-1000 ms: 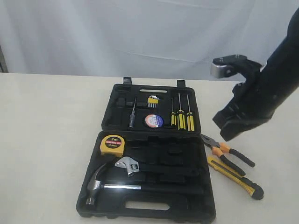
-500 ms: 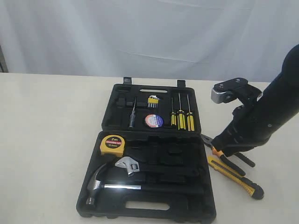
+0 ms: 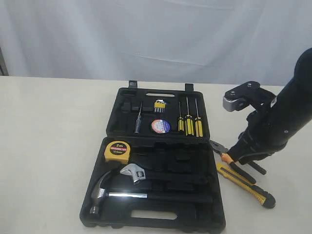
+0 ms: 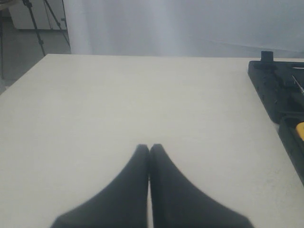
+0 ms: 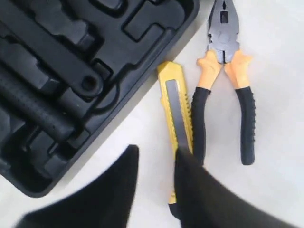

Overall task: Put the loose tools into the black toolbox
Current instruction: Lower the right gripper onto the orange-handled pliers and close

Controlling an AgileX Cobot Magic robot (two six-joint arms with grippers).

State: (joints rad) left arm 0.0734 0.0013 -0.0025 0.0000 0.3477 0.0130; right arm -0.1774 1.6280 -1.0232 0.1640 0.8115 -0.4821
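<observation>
Utility knife: lay on table just beside black toolbox, pliers alongside, long axis pointing into right gripper. Parted, empty, directly above knife's near end. Left gripper: clenched, well apart.

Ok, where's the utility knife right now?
In the exterior view the utility knife lies on the table, just right of the black toolbox, alongside the pliers and not yet in the case.
</observation>
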